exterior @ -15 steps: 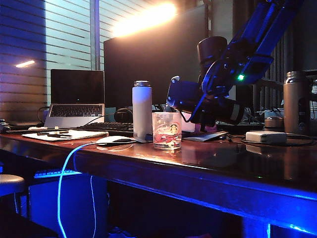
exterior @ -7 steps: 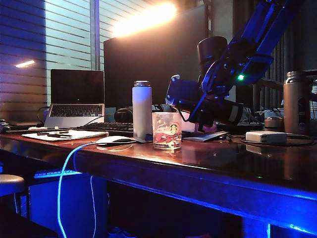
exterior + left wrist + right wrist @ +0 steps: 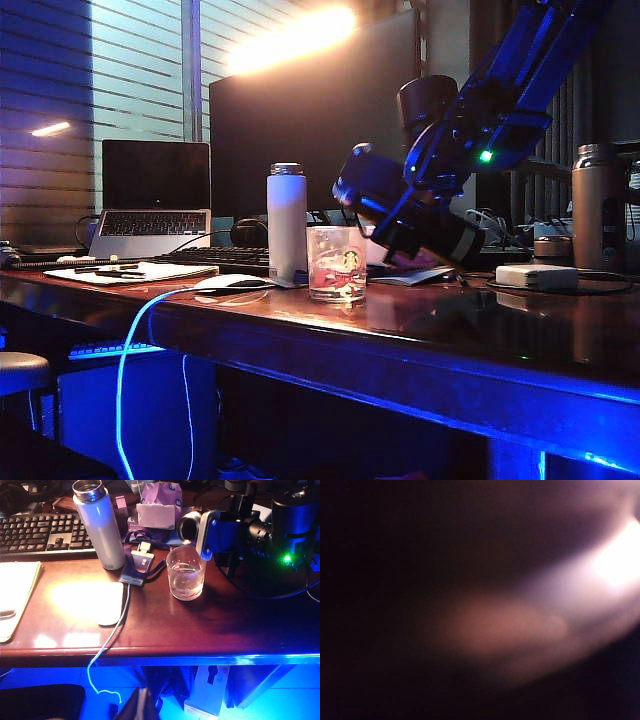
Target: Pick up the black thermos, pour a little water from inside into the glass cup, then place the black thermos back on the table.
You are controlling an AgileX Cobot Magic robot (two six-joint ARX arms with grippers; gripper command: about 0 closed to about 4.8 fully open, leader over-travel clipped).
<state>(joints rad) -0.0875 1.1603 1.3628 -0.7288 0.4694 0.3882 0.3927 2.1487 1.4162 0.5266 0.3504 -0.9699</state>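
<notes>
Exterior view: glossy reddish-brown table (image 3: 420,325)

Clearance on the table (image 3: 165,630): front open, rear crowded.
Bare strip along the front edge right of the mouse (image 3: 110,603). Right gripper (image 3: 207,535) clamps the tilted black thermos (image 3: 189,527) over the glass cup (image 3: 186,573), blocking the right side; white bottle (image 3: 98,522), keyboard (image 3: 42,530) and tissue pack (image 3: 159,505) obstruct the rear. Left gripper unseen.
</notes>
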